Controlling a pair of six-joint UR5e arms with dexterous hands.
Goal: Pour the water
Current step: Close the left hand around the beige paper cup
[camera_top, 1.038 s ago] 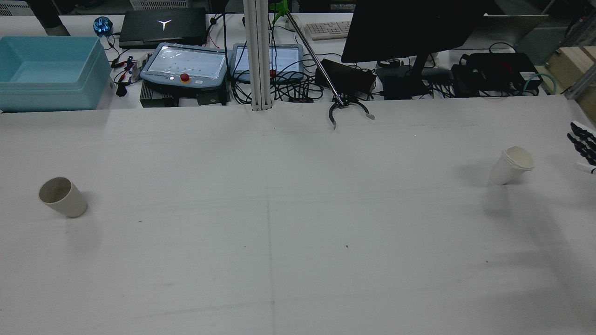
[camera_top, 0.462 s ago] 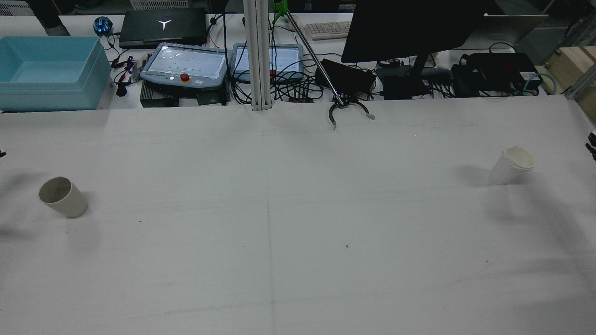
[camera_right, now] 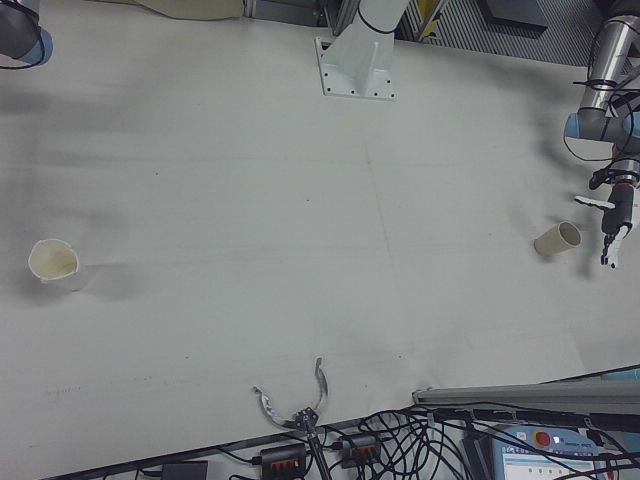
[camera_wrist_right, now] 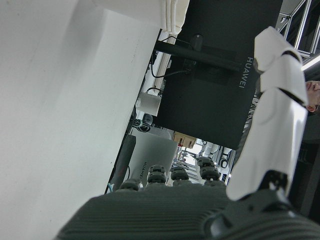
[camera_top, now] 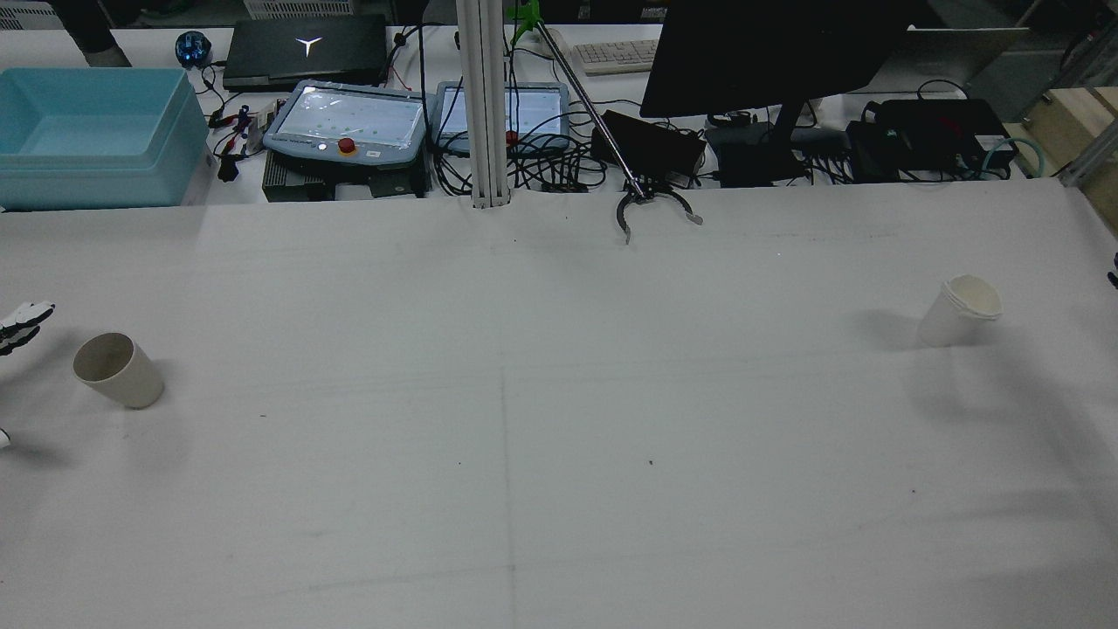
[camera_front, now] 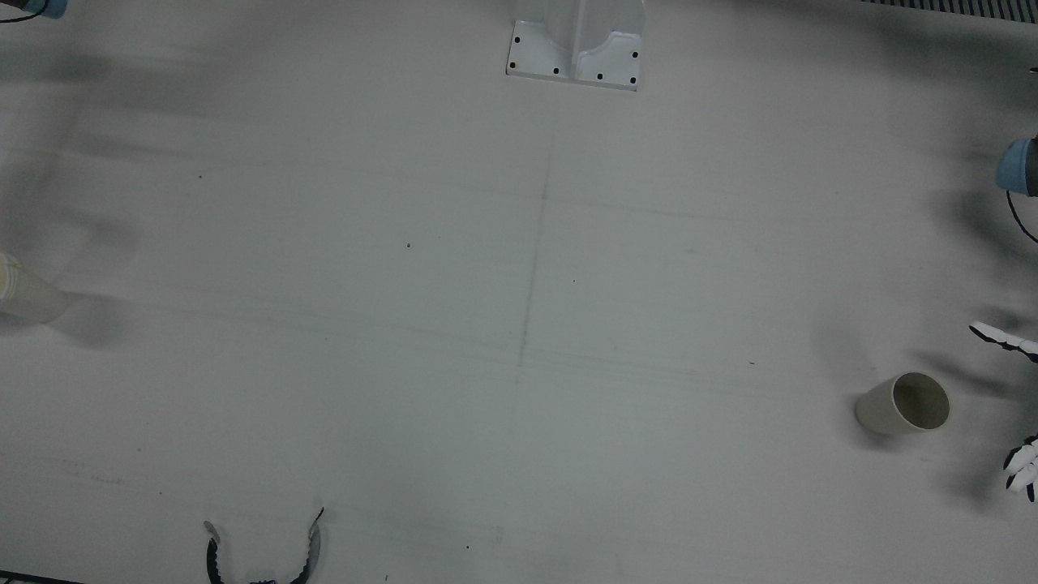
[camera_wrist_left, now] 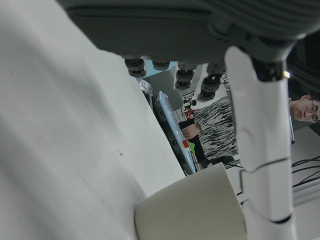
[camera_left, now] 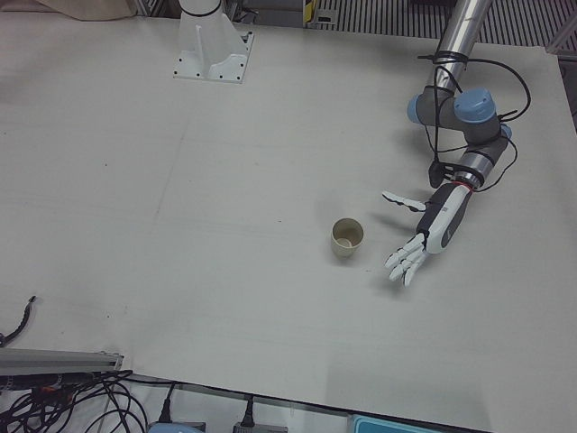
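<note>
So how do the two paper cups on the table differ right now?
The beige cup stands on the robot's left side, with the open left hand right beside it but not touching. The white cup stands on the robot's right side with the open right hand near it. The white cup's rim looks layered, like stacked cups; the beige cup's is single. Both stand upright, mouths open; the contents cannot be told.

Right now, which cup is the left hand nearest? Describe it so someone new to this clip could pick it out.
Start at the white table in the rear view and go to its left edge, where the open left hand is. Just beside it, untouched, stands the beige cup, darker inside. The only other cup, the white cup, stands far off on the right side.
</note>
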